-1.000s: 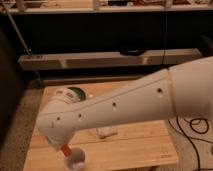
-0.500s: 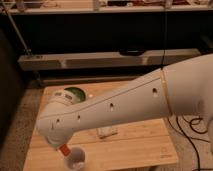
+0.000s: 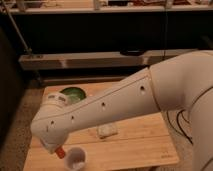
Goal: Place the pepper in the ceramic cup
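The gripper sits well above the table, just left of the smooth white ceramic cup — its fingers mostly hidden. The slender orange-red fingertip pokes out beside the cup's rim.

Desk looks like pale wood planks, matte. The arm's shell is smooth off-white plastic, and so is the end effector just left of the glossy ceramic cup.
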Motion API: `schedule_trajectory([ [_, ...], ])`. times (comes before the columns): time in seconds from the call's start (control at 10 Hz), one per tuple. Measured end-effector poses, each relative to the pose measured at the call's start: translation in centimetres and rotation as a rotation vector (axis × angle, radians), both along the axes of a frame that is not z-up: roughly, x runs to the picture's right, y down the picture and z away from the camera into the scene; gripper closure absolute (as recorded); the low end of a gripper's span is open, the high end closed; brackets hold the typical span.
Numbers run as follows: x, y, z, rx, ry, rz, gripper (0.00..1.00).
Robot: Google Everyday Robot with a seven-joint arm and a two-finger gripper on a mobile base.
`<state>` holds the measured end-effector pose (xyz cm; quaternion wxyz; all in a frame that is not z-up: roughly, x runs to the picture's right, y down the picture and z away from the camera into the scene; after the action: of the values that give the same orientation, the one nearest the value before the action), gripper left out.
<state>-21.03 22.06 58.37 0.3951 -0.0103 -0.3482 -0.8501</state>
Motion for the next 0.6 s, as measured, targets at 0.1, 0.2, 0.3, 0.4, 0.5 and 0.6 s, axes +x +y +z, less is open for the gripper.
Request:
schedule_trajectory([
  [0.1,0.6,0.0,-0.1,-0.002,-0.01,-0.007,0.83],
  [0.2,1.9,0.3,-0.7,-0.009,-0.035,-0.011,0.91],
  [0.3,3.2,0.6,-1.0,-0.026,-0.057,-0.013,0.98],
  [0.4,3.9,1.0,-1.4,-0.045,-0.08,-0.018,1.0],
  [0.5,4.2,1.4,-2.1,-0.064,-0.108,-0.025,1.0],
  [0.6,4.6,1.7,-2.9,-0.076,-0.122,-0.031,1.0],
])
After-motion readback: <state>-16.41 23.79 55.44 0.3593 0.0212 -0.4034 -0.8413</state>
